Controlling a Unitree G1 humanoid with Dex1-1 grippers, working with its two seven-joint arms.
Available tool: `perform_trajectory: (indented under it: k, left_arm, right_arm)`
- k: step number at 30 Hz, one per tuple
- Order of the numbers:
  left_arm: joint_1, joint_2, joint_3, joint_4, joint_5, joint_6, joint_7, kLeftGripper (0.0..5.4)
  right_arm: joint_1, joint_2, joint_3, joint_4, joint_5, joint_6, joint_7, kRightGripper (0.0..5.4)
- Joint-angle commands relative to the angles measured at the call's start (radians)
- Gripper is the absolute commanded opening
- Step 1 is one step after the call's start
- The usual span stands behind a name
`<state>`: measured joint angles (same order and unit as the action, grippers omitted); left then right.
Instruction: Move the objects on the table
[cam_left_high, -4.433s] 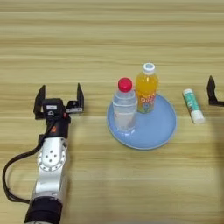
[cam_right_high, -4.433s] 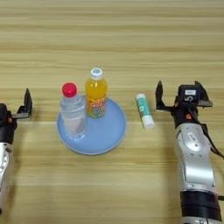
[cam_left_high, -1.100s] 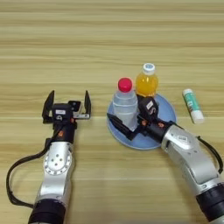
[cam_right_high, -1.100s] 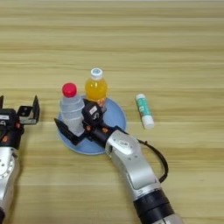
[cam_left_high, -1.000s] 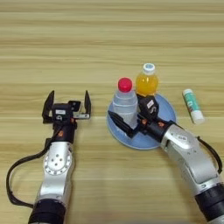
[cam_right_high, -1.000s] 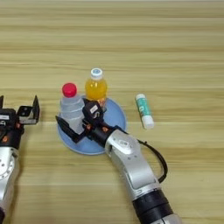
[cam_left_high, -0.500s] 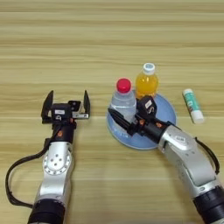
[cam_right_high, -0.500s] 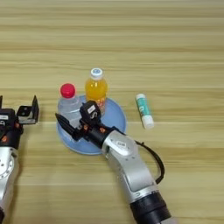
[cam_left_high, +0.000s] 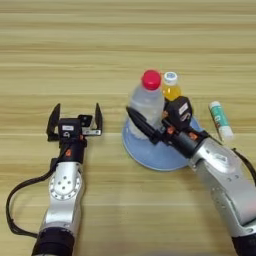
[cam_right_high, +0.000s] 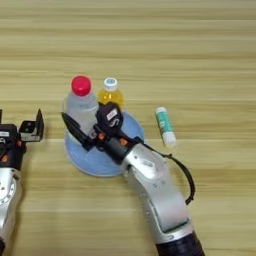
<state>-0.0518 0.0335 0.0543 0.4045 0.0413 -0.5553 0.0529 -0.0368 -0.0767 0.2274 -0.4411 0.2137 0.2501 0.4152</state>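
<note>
My right gripper is shut on the clear water bottle with the red cap, holding its lower half over the left part of the round blue plate. Its black fingers cross the bottle's side. Just behind it, the orange-drink bottle with a white cap stands upright on the plate's far side. My left gripper rests open on the table, left of the plate, with nothing between its fingers. No tiny black block is in view.
A white and green tube lies on the wood just right of the plate. My right forearm reaches in from the lower right across the plate's near rim. A black cable loops beside the left arm.
The right arm swung in from the far right and closed on the water bottle. In the last half second the bottle rose and shifted slightly right. The left gripper has stayed still lately.
</note>
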Motion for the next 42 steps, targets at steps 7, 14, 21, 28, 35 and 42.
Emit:
perform_trajectory:
  k: [7,14,21,28,35,42]
  left_arm:
    - [-0.002,0.004,-0.004,-0.001,0.015,0.011,0.010,5.40]
    - [-0.005,0.007,-0.002,0.004,0.013,0.009,0.009,5.40]
    - [0.000,0.008,-0.001,-0.002,0.013,0.011,0.008,5.40]
    - [-0.005,0.009,0.000,0.006,0.013,0.009,0.008,5.40]
    - [-0.008,0.011,0.002,0.013,0.010,0.007,0.006,5.40]
    - [-0.007,0.011,0.001,0.014,0.009,0.007,0.007,5.40]
  right_arm:
    - [-0.033,-0.100,-0.404,-0.161,0.064,0.034,-0.176,3.15]
    - [-0.071,-0.154,-0.514,-0.007,-0.031,-0.041,-0.266,3.14]
    - [-0.102,-0.166,-0.530,0.179,-0.061,-0.124,-0.289,3.14]
    - [-0.160,-0.176,-0.542,0.447,-0.071,-0.244,-0.289,3.14]
    - [-0.229,-0.180,-0.533,0.731,-0.098,-0.421,-0.299,3.13]
    - [-0.271,-0.173,-0.516,0.903,-0.118,-0.538,-0.307,3.13]
